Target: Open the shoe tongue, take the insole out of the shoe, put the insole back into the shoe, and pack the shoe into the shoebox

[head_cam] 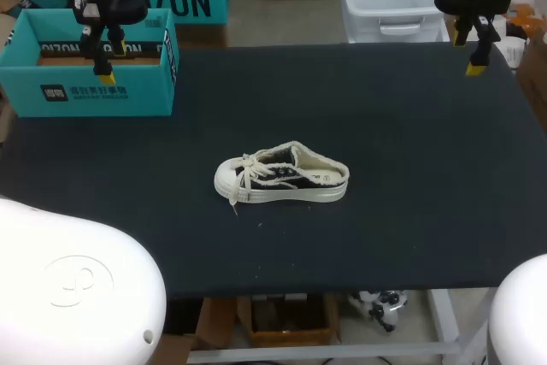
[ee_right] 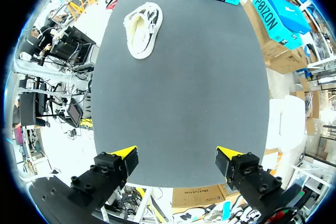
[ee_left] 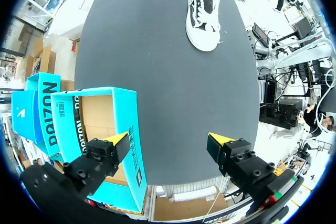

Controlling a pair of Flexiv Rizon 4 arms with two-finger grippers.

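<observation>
The shoe [head_cam: 280,179] lies at the centre of the surface [head_cam: 410,237], toe toward 9 o'clock, apparently reachable from either side; left jaws over the open shoebox [head_cam: 85,96] at 10 o'clock and right jaws at 2 o'clock stand apart, empty.

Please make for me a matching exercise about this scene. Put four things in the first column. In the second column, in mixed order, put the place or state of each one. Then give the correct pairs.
Column one:
1. shoe
2. shoebox
3. left gripper
4. right gripper

Column two:
a. lid open, at the far left corner of the table
b. open and holding nothing, over the table's far right corner
c. upright on its sole, near the middle of the table
d. open and holding nothing, one finger over the shoebox

Pairs: 1-c, 2-a, 3-d, 4-b
</observation>
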